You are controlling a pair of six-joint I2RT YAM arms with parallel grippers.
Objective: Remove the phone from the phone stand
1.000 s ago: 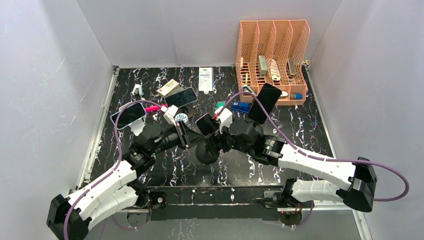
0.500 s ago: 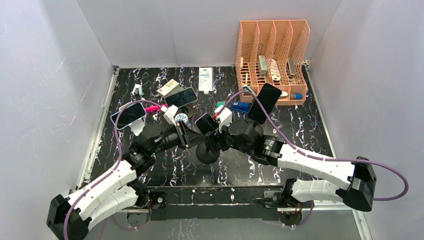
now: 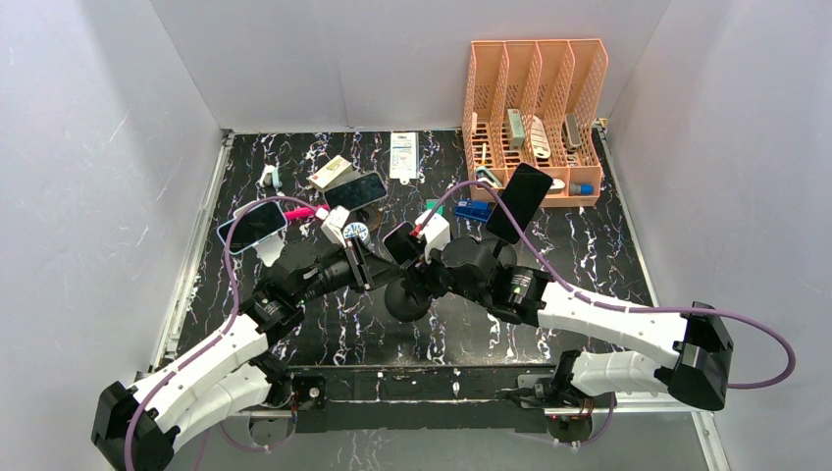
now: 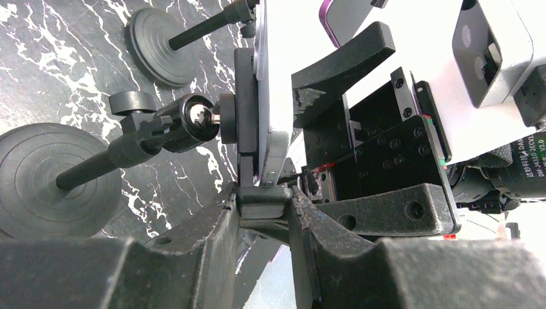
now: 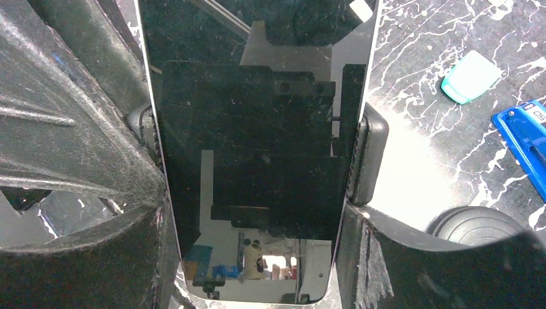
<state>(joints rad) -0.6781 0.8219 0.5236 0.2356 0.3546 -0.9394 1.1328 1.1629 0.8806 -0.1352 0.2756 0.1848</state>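
Shifted leftward: right gripper (image 5: 254,206), jaws narrowed to flank phone (image 5: 257,129); whether they grip, cannot tell. Phone sits centre frame in phone stand (image 4: 187,122). Left gripper (image 4: 263,203): jaws clamped on phone stand. Lift-out judged next.

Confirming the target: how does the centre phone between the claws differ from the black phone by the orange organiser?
The centre phone has the left claw pinching its phone stand and the right claw straddling it; the black phone stands untouched. The centre phone is partly hidden; the black phone shows almost whole. Both have dark screens and sit tilted.
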